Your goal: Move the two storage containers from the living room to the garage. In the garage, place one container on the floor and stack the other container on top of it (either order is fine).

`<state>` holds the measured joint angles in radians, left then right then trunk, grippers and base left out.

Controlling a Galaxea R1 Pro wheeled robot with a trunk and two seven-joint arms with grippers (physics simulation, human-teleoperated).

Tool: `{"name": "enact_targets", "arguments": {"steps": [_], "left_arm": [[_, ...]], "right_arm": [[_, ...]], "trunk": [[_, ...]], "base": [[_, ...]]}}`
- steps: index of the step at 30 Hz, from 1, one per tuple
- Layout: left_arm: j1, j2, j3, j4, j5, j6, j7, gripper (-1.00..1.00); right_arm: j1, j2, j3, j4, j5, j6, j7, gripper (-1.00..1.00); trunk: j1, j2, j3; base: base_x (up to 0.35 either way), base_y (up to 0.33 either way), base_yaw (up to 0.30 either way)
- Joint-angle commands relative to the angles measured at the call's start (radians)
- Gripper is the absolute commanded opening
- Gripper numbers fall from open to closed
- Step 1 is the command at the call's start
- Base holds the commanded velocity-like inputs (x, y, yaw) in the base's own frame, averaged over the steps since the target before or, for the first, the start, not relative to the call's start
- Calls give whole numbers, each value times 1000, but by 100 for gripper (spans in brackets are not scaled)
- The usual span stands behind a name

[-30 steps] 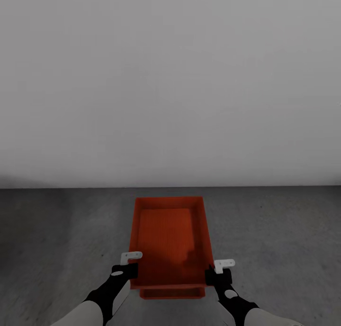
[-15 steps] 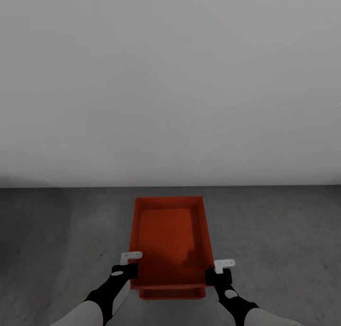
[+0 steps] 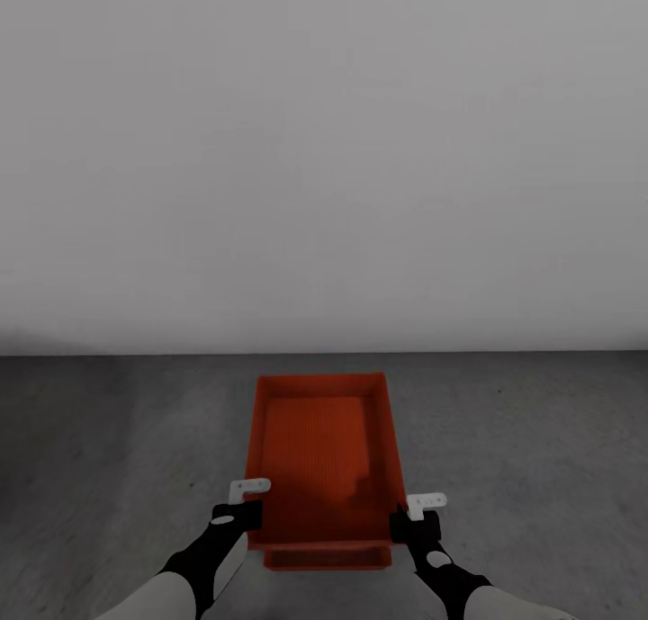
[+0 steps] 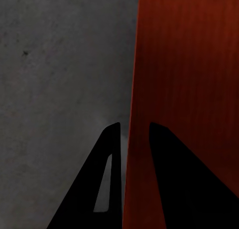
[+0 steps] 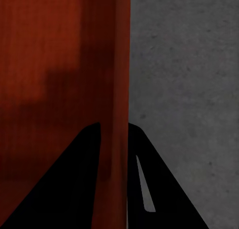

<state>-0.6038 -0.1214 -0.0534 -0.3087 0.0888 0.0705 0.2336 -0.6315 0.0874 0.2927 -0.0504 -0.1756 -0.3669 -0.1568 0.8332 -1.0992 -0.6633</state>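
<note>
1. Storage container, upper one (image 3: 317, 453), is being held above the lower container (image 3: 326, 558) in the garage; only a strip of the lower one's near end is peeking out under it in head view.
2. Both bins have long sides running away from us, the lower one on the dark grey concrete floor (image 3: 540, 440), near the plain pale wall (image 3: 324, 152).
3. We're clamping the upper bin's left wall w/ our left gripper (image 3: 243, 512); left wrist view is showing that gripper (image 4: 127, 131) w/ one finger outside and one inside, thin orange wall between.
4. We're pinching the right wall w/ our right gripper (image 3: 409, 519) the same way; right wrist view is showing the gripper (image 5: 114, 129) w/ fingers straddling the rim, pressed to it.
5. Both grippers are sitting at the near end of the bin, approx. level w/ each other.
6. Ribbed inside bottom is showing bare orange-red.
</note>
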Motion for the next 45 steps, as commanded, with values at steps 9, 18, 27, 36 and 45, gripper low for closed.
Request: {"name": "enact_targets", "arguments": {"steps": [9, 18, 27, 36, 45], "left_arm": [[-1, 0, 9, -4, 3, 6, 10, -100], [-1, 0, 9, -4, 3, 6, 10, -100], [-1, 0, 9, -4, 3, 6, 10, -100], [-1, 1, -3, -4, 7, 6, 10, -100], [-1, 2, -6, -4, 11, 6, 10, -100]], "right_arm": [[-1, 0, -26, 3, -33, -10, -13, -100], [-1, 0, -26, 3, -33, -10, -13, -100], [-1, 0, -26, 3, -33, -10, -12, -100], [-1, 0, -23, 3, 20, -9, -11, -100], [-1, -3, -157, 3, 158, -10, -2, -100]], "trunk": [[35, -64, -29], [69, -127, -57], [104, -190, -85], [127, -232, -104], [127, -232, -104]], "base": [[0, 0, -94], [0, 0, -13], [0, 0, 0], [0, 0, 0], [0, 0, 0]]}}
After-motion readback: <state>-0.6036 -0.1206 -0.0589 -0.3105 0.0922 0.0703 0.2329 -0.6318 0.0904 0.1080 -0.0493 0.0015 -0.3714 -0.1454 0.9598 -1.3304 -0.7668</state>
